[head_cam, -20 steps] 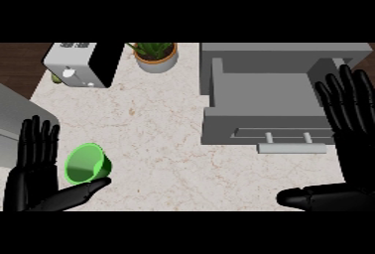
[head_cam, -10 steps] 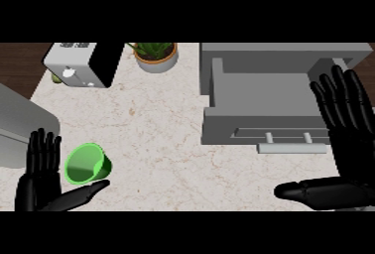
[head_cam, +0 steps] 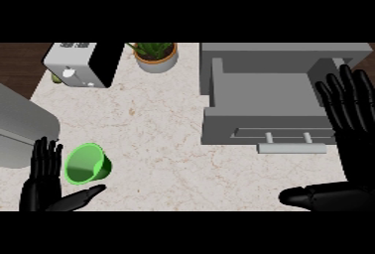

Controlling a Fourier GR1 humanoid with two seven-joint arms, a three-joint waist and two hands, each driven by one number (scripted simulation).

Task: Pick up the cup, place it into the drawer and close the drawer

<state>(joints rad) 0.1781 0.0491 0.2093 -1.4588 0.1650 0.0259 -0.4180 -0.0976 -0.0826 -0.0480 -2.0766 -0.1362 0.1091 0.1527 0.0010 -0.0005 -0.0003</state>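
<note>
A green cup (head_cam: pixel 88 163) stands upright on the marble counter at the lower left, its mouth facing up. My left hand (head_cam: pixel 45 184) is open just left of and below it, fingers straight up, thumb reaching under the cup without closing on it. The grey drawer (head_cam: pixel 267 99) stands pulled open at the upper right, its inside bare, its handle (head_cam: pixel 291 147) on the front. My right hand (head_cam: pixel 351 129) is open along the drawer's right side, fingers pointing up, thumb stretched out low at the right.
A white and black toaster (head_cam: pixel 79 63) stands at the back left. A potted plant (head_cam: pixel 155 54) is beside it. A grey rounded appliance (head_cam: pixel 18 126) fills the left edge, close to the cup.
My left hand has sunk lower and shifted slightly right, nearer the cup. My right hand has drifted a little right and down. The cup and drawer stay put.
</note>
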